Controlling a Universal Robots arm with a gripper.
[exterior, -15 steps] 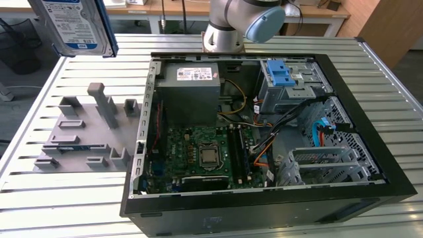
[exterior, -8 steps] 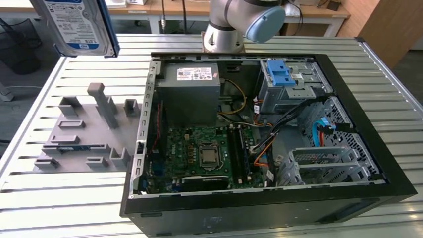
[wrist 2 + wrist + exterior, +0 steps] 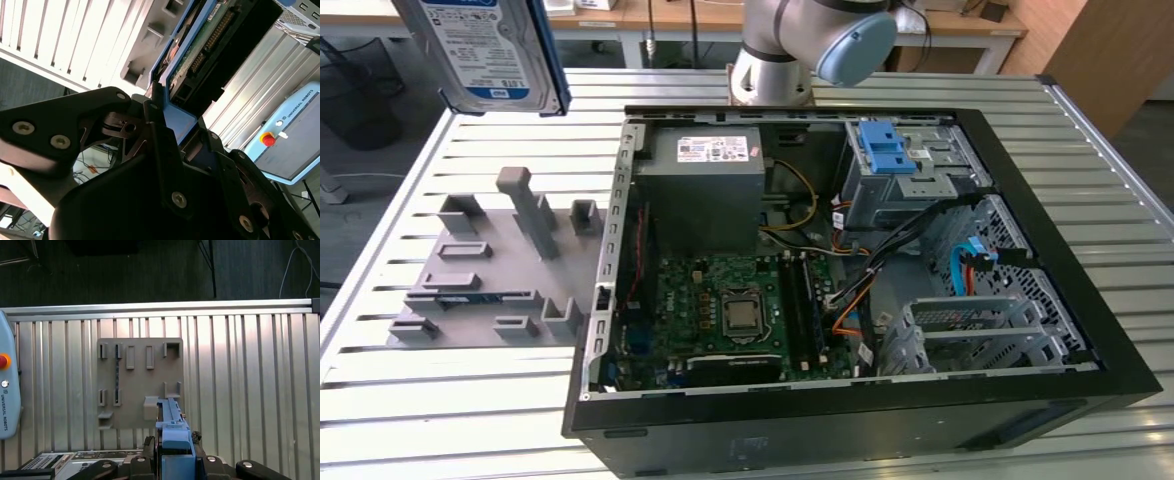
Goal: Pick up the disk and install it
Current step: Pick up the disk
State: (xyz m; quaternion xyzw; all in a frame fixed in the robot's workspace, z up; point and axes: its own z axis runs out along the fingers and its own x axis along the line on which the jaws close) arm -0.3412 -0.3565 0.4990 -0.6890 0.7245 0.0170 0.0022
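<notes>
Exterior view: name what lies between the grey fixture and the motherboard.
The case's metal side wall stands between the fixture and the motherboard, as the exterior view shows.

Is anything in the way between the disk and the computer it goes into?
Nothing visible blocks it. The gripper holds the disk up in the air, and the computer case lies open on top.
</notes>
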